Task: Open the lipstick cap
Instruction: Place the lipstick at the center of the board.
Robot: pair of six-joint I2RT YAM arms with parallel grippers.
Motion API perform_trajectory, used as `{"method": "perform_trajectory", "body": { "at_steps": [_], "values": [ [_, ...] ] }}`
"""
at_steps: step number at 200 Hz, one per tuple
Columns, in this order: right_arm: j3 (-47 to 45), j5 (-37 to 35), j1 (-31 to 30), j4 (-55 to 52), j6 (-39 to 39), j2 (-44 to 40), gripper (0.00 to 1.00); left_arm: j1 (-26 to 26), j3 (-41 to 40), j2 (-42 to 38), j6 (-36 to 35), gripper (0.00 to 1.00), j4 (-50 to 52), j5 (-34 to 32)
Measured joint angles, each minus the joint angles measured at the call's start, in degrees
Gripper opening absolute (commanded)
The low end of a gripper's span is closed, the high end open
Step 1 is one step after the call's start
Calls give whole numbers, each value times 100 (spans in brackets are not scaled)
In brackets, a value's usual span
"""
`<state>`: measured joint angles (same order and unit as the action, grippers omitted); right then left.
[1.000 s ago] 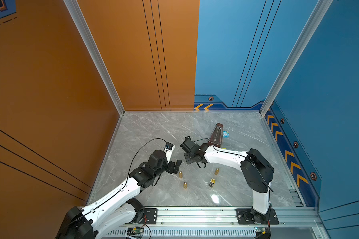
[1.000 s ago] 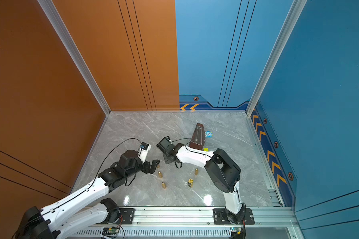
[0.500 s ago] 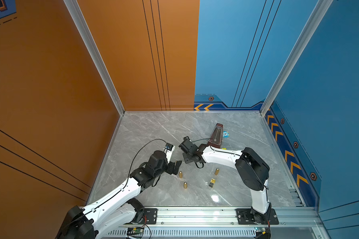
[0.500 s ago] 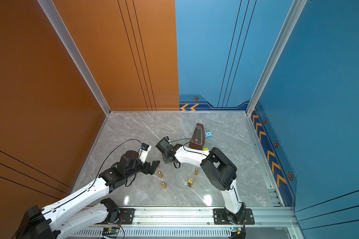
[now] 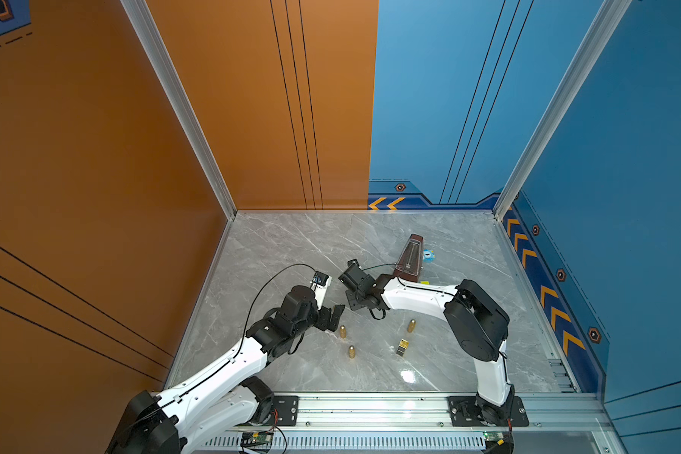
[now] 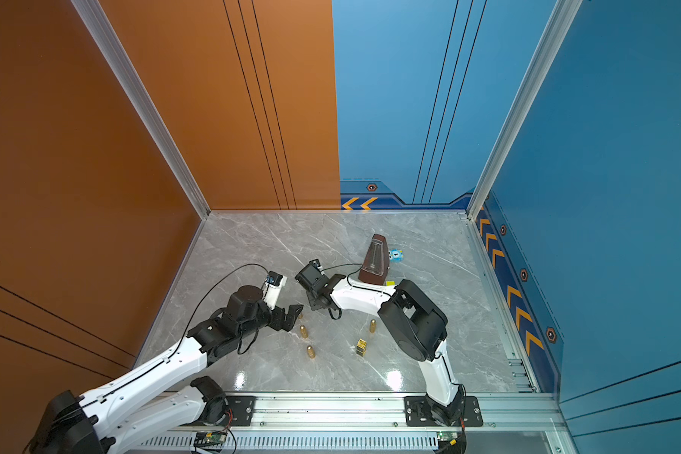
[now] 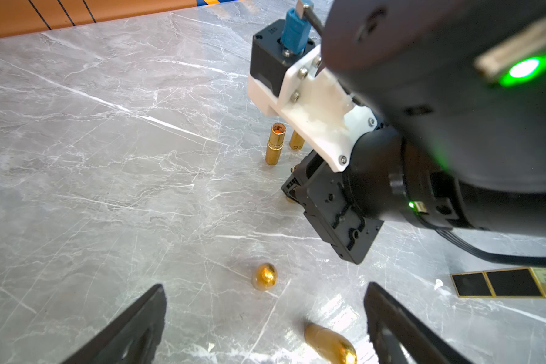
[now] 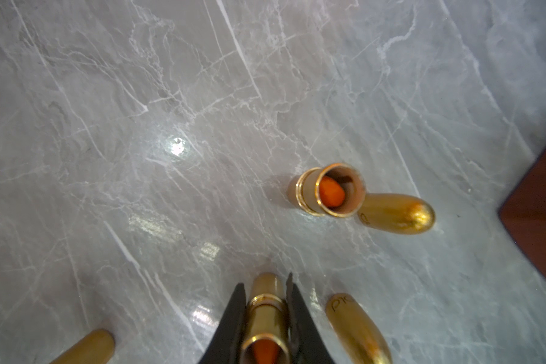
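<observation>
- Change: the right arm's black elbow (image 5: 474,318) has swung toward frame left in both top views.
- Right gripper (image 8: 265,293) is clamped on an uncapped gold lipstick tube with orange stick (image 8: 267,318), bottom centre of the right wrist view. The cap is judged already off.
- Left gripper (image 7: 264,293) gapes wide and holds nothing.
- Hidden: the held tube is masked in the top views. Whether the loose gold bullet-shaped cap (image 8: 356,327) beside it is its own is unclear.

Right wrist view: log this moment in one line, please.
right gripper: shut on uncapped lipstick | left gripper: open, empty | table: another open lipstick, cap beside
</observation>
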<state>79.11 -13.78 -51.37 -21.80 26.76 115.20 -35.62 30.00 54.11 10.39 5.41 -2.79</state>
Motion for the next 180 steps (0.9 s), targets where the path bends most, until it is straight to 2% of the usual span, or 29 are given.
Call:
{"method": "perform_trajectory", "body": {
  "at_steps": [180],
  "values": [
    [-20,17,2,39,0,0,35,0,0,17,-2,99,0,26]
  ]
}}
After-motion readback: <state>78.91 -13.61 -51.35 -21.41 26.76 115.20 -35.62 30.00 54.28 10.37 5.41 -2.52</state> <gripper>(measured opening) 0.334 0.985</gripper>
